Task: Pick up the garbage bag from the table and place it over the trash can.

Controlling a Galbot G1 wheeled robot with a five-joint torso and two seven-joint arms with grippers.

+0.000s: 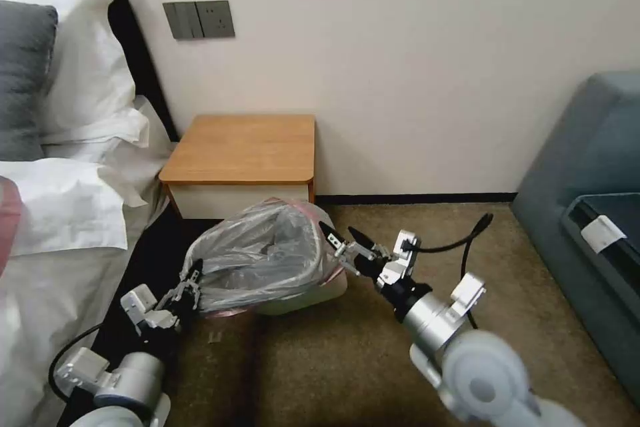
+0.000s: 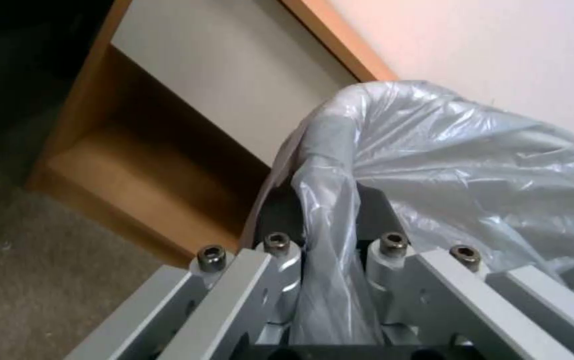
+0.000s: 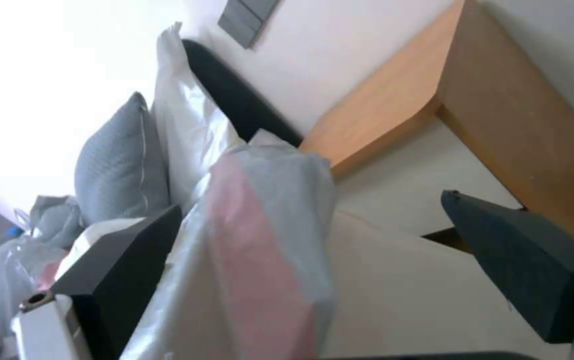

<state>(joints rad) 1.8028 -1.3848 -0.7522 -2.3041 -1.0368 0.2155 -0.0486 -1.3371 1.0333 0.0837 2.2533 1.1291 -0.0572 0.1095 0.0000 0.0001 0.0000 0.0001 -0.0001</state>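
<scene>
The head camera looks forward and down across the carpet at the light-brown wooden nightstand (image 1: pixel 241 149). Both wrist cameras sit close against the crinkly translucent grey plastic bag (image 2: pixel 474 165) (image 3: pixel 266 240), facing that nightstand's front corner.

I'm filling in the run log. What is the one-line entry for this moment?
left gripper: shut on garbage bag | right gripper: open beside bag | bag draped over trash can | table behind
</scene>
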